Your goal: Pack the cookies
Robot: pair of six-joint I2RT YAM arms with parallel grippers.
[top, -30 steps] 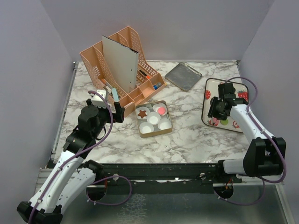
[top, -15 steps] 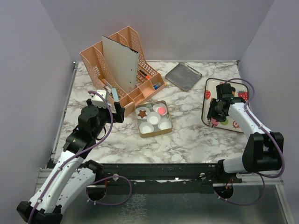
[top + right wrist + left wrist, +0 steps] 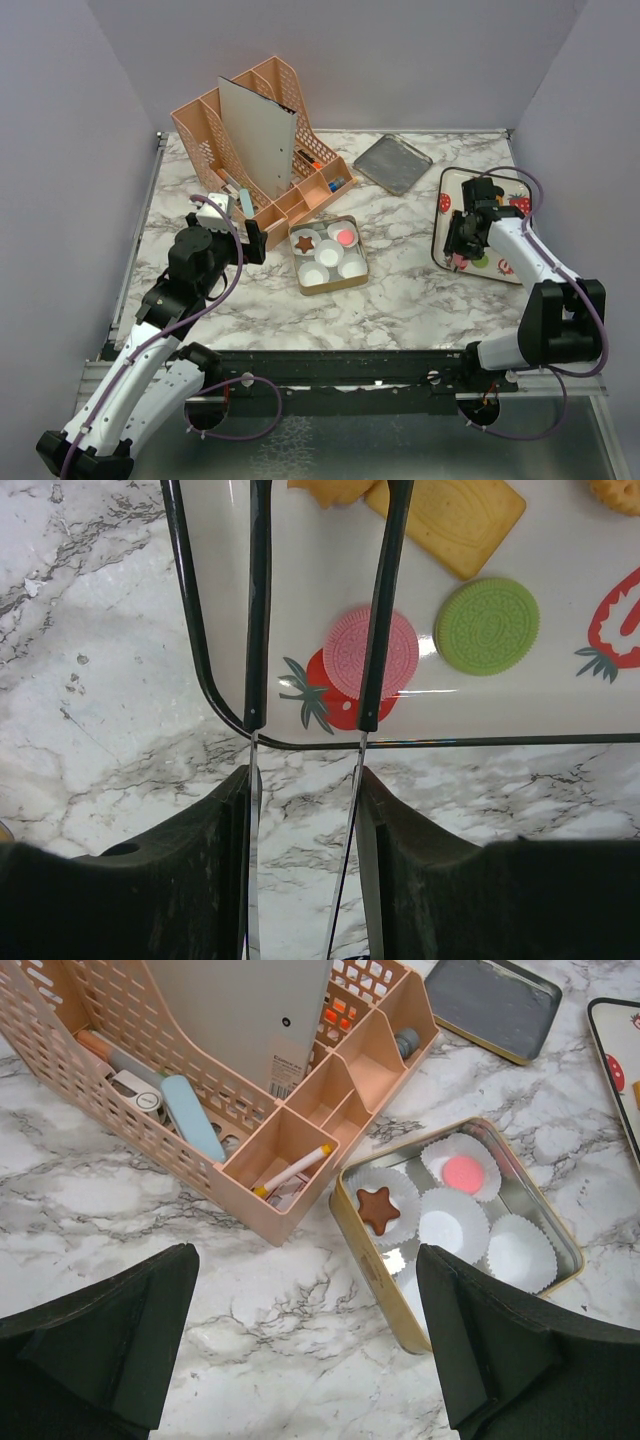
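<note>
A gold tin (image 3: 303,280) holds several white paper cups; a brown star cookie (image 3: 378,1209) and a pink round cookie (image 3: 463,1173) lie in two of them. More cookies lie on the strawberry-print tray (image 3: 200,650): a pink round (image 3: 400,650), a green round (image 3: 487,626) and yellow biscuits (image 3: 445,515). My right gripper (image 3: 303,780) is shut on metal tongs (image 3: 256,600) whose black arms reach over the tray, the pink round partly under the right arm. The tong tips are out of view. My left gripper (image 3: 305,1300) is open and empty above the marble, left of the tin.
A peach desk organizer (image 3: 260,150) with a grey board and small items stands at the back left, close to the tin. A grey metal lid (image 3: 392,163) lies at the back middle. The tray (image 3: 476,178) sits near the right wall.
My right gripper with the tongs is still at the tray's near left corner. The left arm has not moved.
</note>
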